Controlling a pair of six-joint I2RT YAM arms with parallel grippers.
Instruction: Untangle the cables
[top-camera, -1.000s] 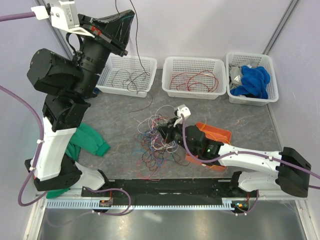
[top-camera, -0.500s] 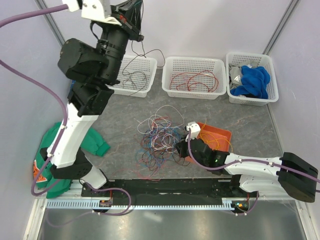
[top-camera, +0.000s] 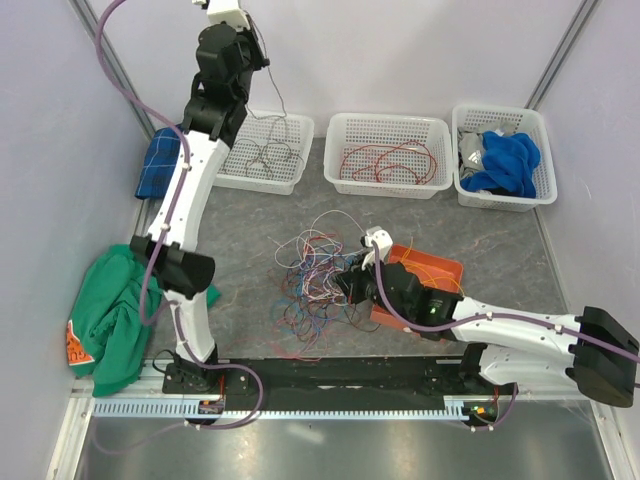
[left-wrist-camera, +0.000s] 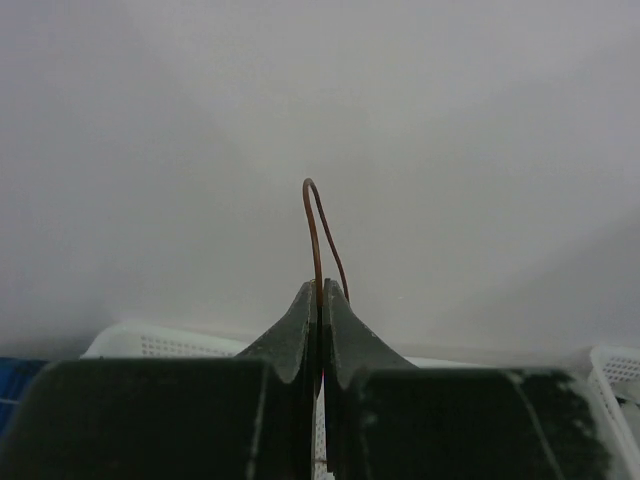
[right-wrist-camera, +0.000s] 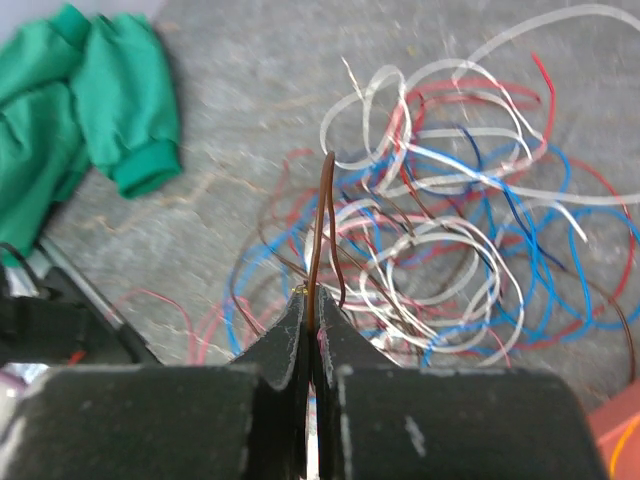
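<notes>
The cables (top-camera: 315, 280) lie as a loose tangle of red, blue, white, purple and brown wires mid-table; the tangle also shows in the right wrist view (right-wrist-camera: 450, 240). My left gripper (top-camera: 256, 52) is raised high over the left basket (top-camera: 215, 168). In the left wrist view it (left-wrist-camera: 320, 290) is shut on a thin brown wire (left-wrist-camera: 314, 225), which hangs down toward that basket. My right gripper (top-camera: 347, 285) is low at the tangle's right edge. In its own view it (right-wrist-camera: 312, 300) is shut on a dark brown wire (right-wrist-camera: 320, 225).
The left basket holds dark brown wires. The middle basket (top-camera: 388, 185) holds red wires. The right basket (top-camera: 545, 150) holds blue and grey cloth. An orange tray (top-camera: 435, 272) lies beside my right gripper. A green cloth (top-camera: 115, 305) lies at left, a blue cloth (top-camera: 157, 165) behind it.
My left arm has moved down and back, holding the brown wire above the left basket. My right gripper dipped toward the near edge, then came back to the tangle's right side.
</notes>
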